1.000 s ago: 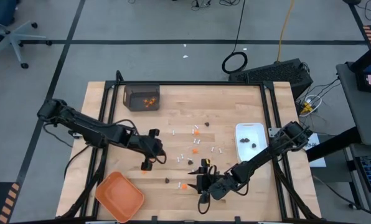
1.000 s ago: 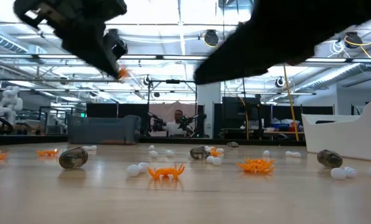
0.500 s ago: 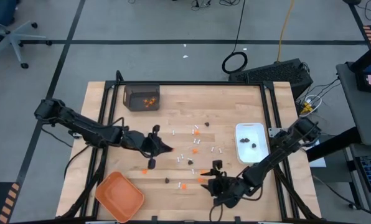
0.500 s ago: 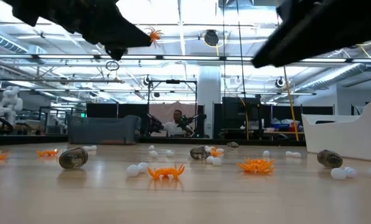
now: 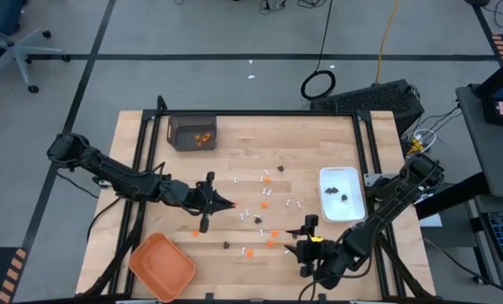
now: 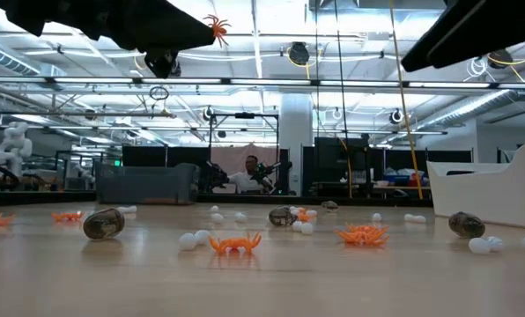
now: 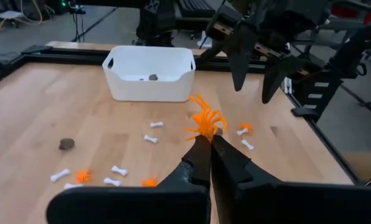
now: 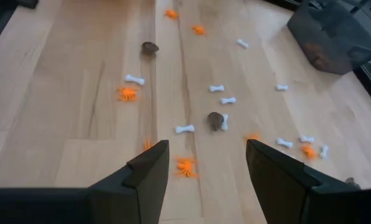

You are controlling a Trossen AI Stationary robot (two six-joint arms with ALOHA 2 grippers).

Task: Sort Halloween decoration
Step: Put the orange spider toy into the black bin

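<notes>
Reaching high across the wooden table (image 5: 319,143) from its left edge, the left arm stretches toward the middle, and the left gripper (image 7: 208,144) is clenched on an orange spider (image 7: 205,122), whose legs splay out just past the pinched fingertips; in the low view that spider (image 6: 215,28) hangs well above the tabletop. The right arm folds back along the near right side of the table, and the right gripper (image 8: 204,163) hovers over the near right part of the tabletop with its two fingers (image 8: 149,167) spread apart and nothing between them. The rest of the Halloween decoration lies scattered over the middle of the table: more orange spiders (image 8: 127,93), small white bones (image 8: 216,88) and dark brown-black lumps (image 8: 215,120), mostly apart from one another, though one dark lump touches a white bone. In the low view an orange spider (image 6: 235,242) sits in the foreground with white bones (image 6: 189,239) just beside it and a dark lump (image 6: 103,223) farther left. A white rectangular dish (image 5: 339,192) stands near the right edge with a few dark lumps in it, between the scatter and the right arm's base. A dark open box (image 5: 192,132) at the far left corner holds several orange pieces, and an orange tray (image 5: 161,265) rests at the near left corner. A person (image 6: 251,175) sits in the room beyond the table.
</notes>
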